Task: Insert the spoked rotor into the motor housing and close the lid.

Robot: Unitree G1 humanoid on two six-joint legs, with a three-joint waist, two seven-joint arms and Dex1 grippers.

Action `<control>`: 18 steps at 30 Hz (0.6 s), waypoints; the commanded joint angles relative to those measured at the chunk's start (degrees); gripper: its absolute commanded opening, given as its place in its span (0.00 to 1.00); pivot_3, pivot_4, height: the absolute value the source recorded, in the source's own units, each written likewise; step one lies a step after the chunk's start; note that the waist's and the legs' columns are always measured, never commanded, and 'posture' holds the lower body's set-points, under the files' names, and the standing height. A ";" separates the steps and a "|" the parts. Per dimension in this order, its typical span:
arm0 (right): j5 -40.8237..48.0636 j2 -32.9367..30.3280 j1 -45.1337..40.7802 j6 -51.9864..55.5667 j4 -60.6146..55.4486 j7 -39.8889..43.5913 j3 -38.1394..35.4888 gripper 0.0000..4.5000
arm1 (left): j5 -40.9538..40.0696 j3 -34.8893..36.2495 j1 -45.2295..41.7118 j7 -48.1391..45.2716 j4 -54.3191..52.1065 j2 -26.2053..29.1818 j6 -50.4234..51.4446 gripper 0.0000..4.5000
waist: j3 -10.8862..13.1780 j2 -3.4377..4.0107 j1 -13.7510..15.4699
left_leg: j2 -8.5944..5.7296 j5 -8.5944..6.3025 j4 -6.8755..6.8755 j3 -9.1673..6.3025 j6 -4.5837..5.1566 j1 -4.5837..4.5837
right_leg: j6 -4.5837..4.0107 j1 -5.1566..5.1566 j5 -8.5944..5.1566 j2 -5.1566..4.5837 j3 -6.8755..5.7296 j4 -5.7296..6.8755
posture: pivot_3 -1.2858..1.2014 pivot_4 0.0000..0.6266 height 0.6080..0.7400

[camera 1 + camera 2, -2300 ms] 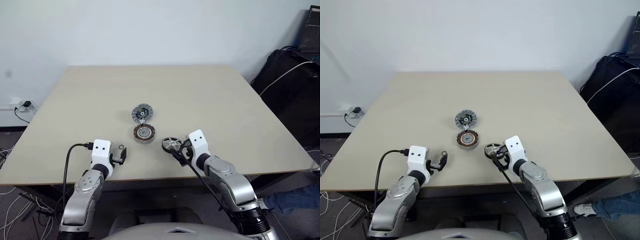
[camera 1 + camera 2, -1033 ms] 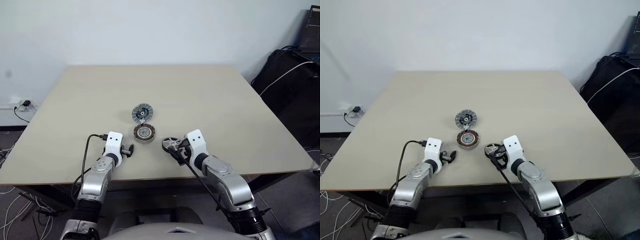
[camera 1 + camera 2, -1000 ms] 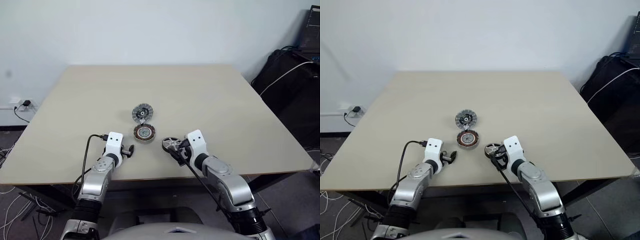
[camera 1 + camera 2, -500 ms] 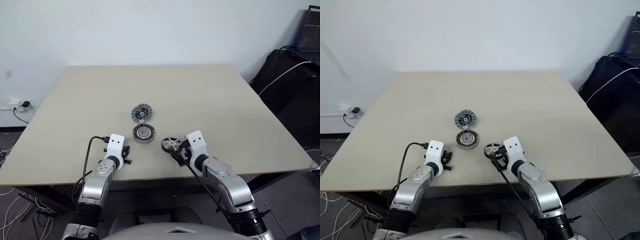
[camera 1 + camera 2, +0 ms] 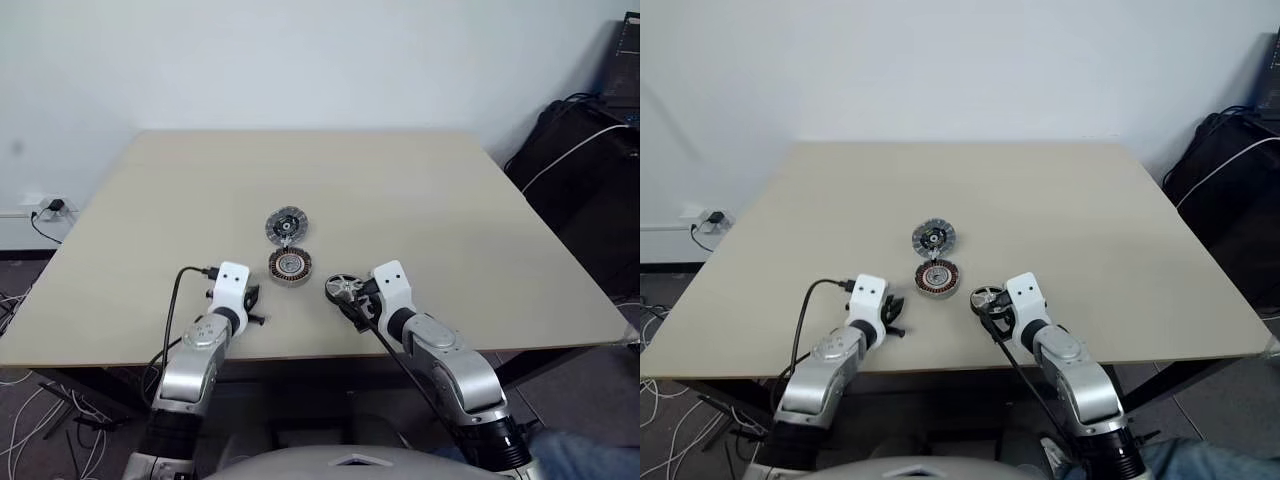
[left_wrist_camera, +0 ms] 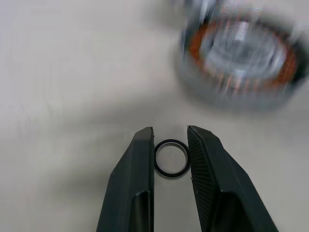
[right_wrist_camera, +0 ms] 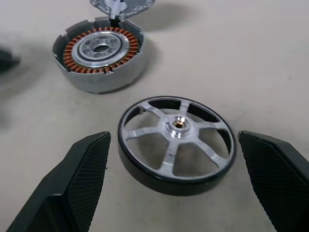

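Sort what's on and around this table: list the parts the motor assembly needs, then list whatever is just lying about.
Needed for the job:
- silver spoked rotor with dark rim, between the open right gripper fingers
- round copper-wound metal motor housing
- round grey metal lid, beyond the housing
- small dark washer ring, between the left gripper fingers

Just lying about:
- black cables and bag beside the beige table

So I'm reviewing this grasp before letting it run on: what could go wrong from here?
The left gripper pinches a thin ring by its edge; it could slip out. The right gripper stands open around the spoked rotor, untouched; uneven closing may push it aside. The motor housing lies close by and might get nudged.
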 commanded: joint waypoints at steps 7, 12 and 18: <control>-0.24 0.35 -1.18 -2.18 -0.93 0.21 -0.05 1.00 | 0.49 -5.54 -10.86 -4.65 5.53 -1.86 -3.18 0.15 | -0.01 0.01 -0.28 | -0.03 0.10 -0.01 0.01 -0.18 -0.05 | 0.04 0.00 0.02 0.02 0.01 -0.12 | 0.52 0.00 1.00; -0.42 0.23 -0.41 -2.65 -1.60 0.00 -0.30 1.00 | 1.00 -5.24 -15.27 -3.86 14.55 -3.39 -6.02 0.15 | 0.00 0.00 -0.32 | -0.03 0.01 0.00 -0.01 -0.01 -0.04 | 0.08 0.02 0.04 0.03 0.01 -0.12 | 0.52 0.00 1.00; -0.71 0.35 -0.14 -2.87 -1.92 -0.24 -0.62 1.00 | 1.21 -3.90 -19.04 -2.37 23.07 -5.08 -9.25 0.15 | 0.00 -0.01 -0.19 | -0.06 0.05 0.00 -0.02 -0.07 -0.08 | 0.20 0.03 0.12 0.02 0.01 -0.20 | 0.52 0.00 1.00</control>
